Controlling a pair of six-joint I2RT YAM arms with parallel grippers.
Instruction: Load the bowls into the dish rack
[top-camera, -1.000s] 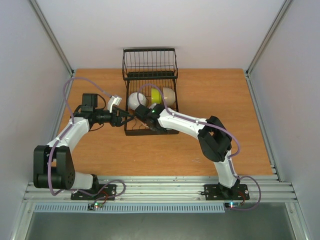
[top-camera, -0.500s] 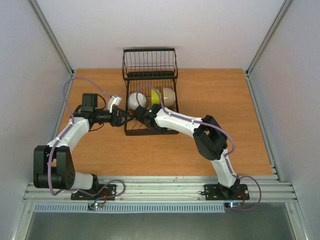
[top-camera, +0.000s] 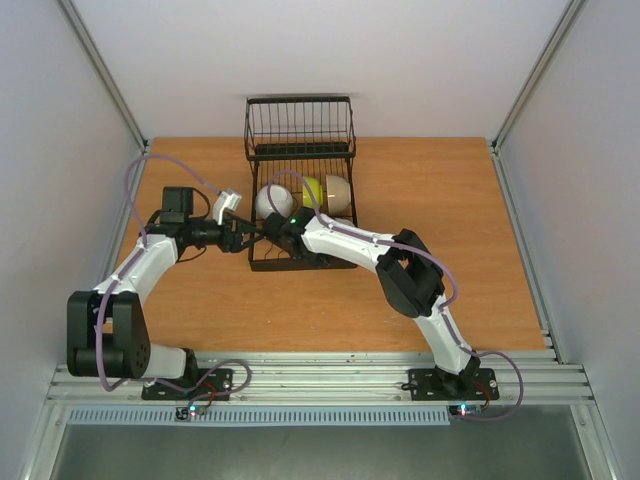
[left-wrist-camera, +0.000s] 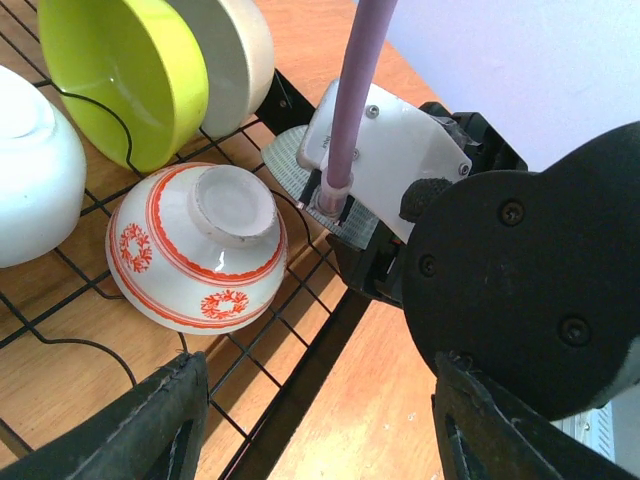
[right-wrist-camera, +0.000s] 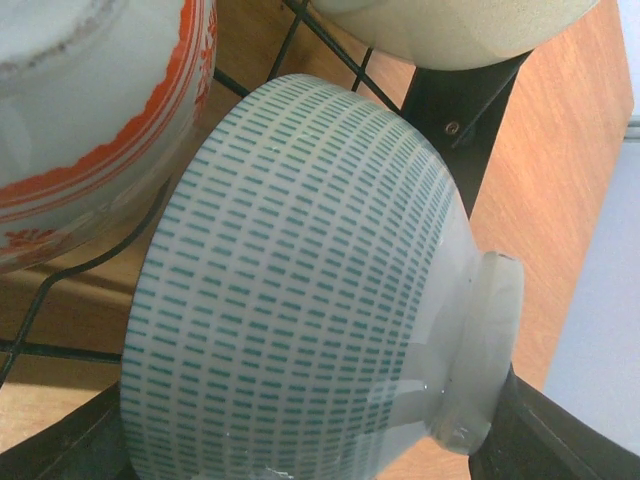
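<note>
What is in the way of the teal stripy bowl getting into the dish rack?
Nothing visible lies between the teal-dashed bowl, held by the right gripper, and the dish rack wires. The red-patterned bowl sits close on one side and the cream bowl just beyond, so the spot looks snug.

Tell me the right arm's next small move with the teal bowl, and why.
Probably lower the right gripper a little so the teal bowl seats on the dish rack wires beside the red-patterned bowl, then release. The bowl is gripped, tilted on its side, with the wires right behind it and that neighbour close.
</note>
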